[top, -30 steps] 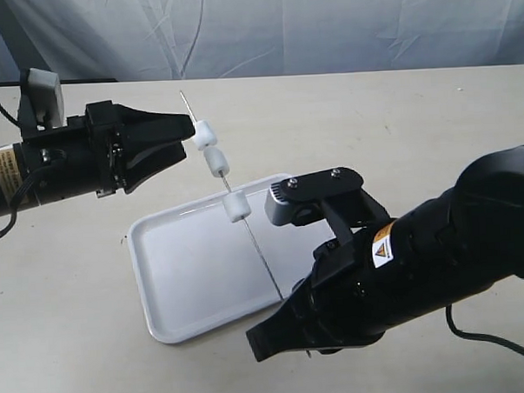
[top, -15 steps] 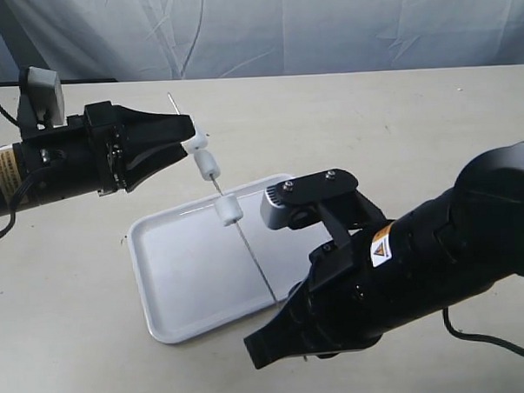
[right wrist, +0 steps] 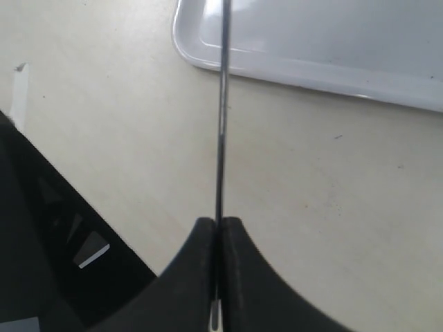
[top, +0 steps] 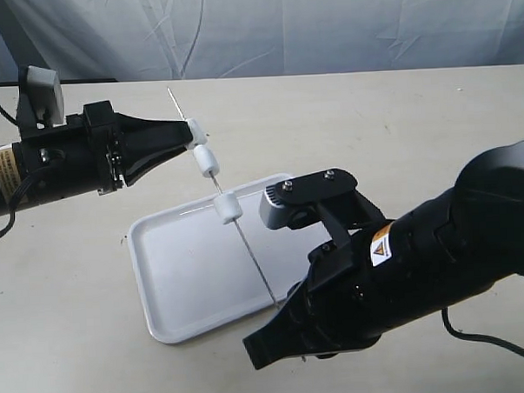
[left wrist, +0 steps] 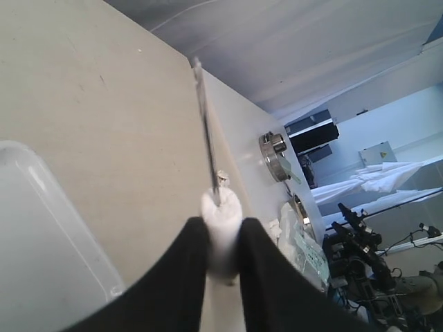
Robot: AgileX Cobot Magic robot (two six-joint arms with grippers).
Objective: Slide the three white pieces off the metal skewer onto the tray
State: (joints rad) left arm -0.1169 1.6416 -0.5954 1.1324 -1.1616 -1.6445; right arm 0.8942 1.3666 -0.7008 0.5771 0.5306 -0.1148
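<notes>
One metal skewer point(top: 255, 259) slants diagonally; tip upper left.

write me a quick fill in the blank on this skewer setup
1. The right pincer is shut on the bare end of the ____.
2. ____ white pieces sit on the skewer.
3. The left pincer pinches the top piece, and none lies on the ____.
Missing words: skewer, three, tray.
</notes>
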